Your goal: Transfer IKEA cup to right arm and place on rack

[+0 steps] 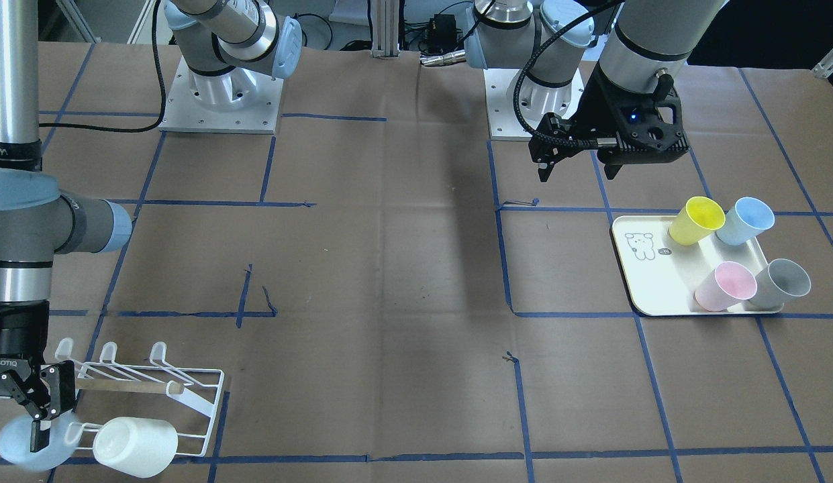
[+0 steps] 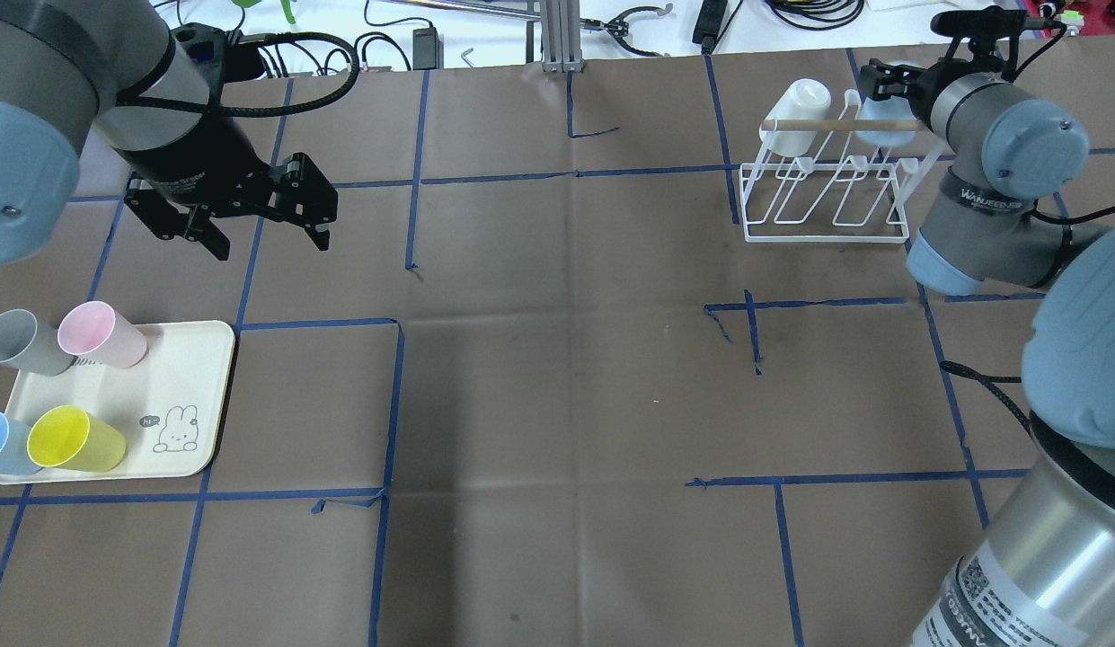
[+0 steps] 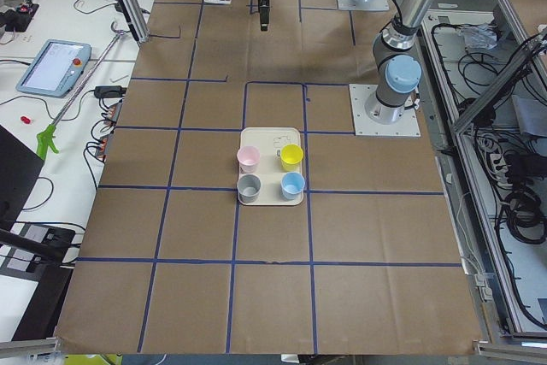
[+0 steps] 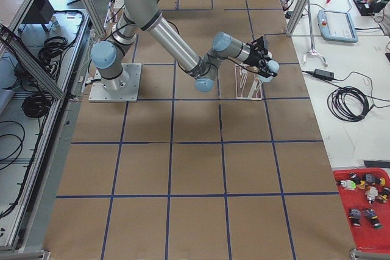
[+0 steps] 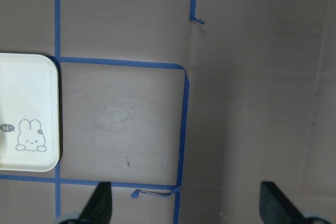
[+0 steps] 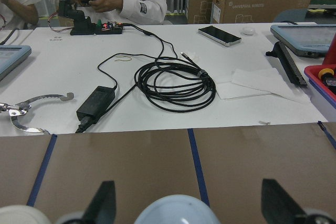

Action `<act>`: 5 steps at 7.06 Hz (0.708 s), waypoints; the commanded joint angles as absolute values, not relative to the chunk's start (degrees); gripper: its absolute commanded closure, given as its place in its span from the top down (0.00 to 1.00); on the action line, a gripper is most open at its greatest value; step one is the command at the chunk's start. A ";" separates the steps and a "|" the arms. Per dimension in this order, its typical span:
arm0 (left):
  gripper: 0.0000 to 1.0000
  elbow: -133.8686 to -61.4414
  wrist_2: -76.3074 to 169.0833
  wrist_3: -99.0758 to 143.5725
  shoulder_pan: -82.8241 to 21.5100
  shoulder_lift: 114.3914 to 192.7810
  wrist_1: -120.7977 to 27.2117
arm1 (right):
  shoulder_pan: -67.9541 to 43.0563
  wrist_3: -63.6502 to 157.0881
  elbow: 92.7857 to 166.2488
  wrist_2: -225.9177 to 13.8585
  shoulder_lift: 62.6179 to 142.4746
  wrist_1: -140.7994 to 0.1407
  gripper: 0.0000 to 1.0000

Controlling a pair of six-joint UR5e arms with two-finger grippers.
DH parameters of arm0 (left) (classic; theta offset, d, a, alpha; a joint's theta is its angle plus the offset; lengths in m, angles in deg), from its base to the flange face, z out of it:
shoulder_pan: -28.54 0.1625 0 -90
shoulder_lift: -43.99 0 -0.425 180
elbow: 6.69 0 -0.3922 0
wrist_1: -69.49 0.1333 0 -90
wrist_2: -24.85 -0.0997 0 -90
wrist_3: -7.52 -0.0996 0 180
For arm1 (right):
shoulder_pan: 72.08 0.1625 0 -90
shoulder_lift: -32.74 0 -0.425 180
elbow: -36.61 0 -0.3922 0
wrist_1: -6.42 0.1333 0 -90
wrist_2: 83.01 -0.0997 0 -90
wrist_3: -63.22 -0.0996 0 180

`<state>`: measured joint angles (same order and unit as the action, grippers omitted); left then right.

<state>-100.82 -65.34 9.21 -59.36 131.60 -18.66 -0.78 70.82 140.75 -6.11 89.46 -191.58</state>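
The white wire rack (image 2: 827,193) with a wooden rod stands at the far right; it also shows in the front view (image 1: 154,382). A white cup (image 2: 795,117) hangs on it. A light blue cup (image 1: 23,443) sits at the rack's end, seen from the right wrist (image 6: 176,211). My right gripper (image 1: 43,416) is open, its fingers (image 6: 105,203) spread wide on either side of this cup, clear of it. My left gripper (image 2: 229,229) is open and empty above the table, beside the tray; its fingertips (image 5: 100,203) frame bare paper.
A cream tray (image 2: 189,359) with a rabbit drawing holds grey (image 2: 22,341), pink (image 2: 99,334), yellow (image 2: 72,440) and blue (image 2: 0,442) cups at the near left. Beyond the table's far edge lies a white bench with cables (image 6: 173,80) and seated people.
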 commanded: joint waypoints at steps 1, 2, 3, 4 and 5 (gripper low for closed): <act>1.00 -100.82 -65.41 9.19 -59.88 131.53 -18.67 | -0.71 70.78 140.59 -6.36 90.73 -191.25 1.00; 1.00 -100.82 -65.50 9.19 -60.05 131.62 -18.67 | -0.63 70.87 140.32 -6.80 92.92 -188.55 1.00; 1.00 -100.82 -65.50 9.10 -60.06 131.62 -18.67 | -0.63 70.87 139.89 -6.81 96.25 -181.39 1.00; 1.00 -100.82 -65.50 9.10 -60.06 131.62 -18.67 | -0.63 70.87 139.01 -6.55 100.11 -173.57 1.00; 1.00 -100.82 -65.50 9.01 -60.06 131.62 -18.58 | -0.54 70.87 137.00 -6.46 103.89 -159.14 1.00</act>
<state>-100.81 -65.49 9.09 -60.03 131.61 -18.65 -0.60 70.86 138.85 -6.59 99.30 -173.36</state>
